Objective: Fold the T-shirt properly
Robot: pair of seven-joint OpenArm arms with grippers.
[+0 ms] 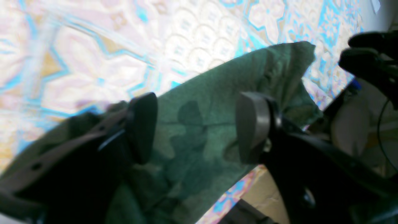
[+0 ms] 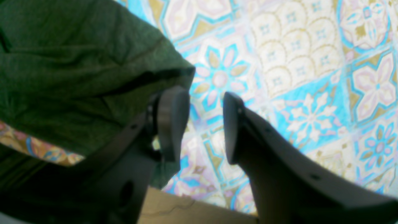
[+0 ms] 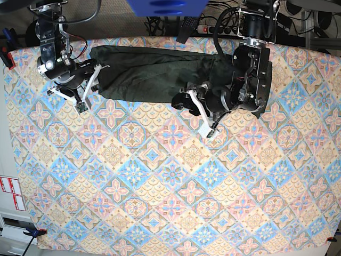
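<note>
Currently the T-shirt (image 3: 154,72) lies as a long dark green band along the far edge of the patterned tablecloth (image 3: 170,192), folded lengthwise by the look of it, one end bunched under the left arm; landmark for all notes below is that band.

Left gripper (image 1: 196,127): hanging over the band's bunched end, jaws spread wide, green cloth visible between the pads but not pinched (nothing held); probably placed there because that end needs taking up for a crosswise fold.

Right gripper (image 2: 205,124): just off the band's other end, over bare tablecloth, jaws partly apart with only pattern showing between them; the fabric edge sits beside one finger (image 2: 172,121), whether touching it I cannot tell; empty, so likely waiting beside its end.

Judgement: lengthwise folding looks done; crosswise fold remains. Wrinkles show at the bunched end, so thin knit may drag unevenly if lifted from one point.
</note>
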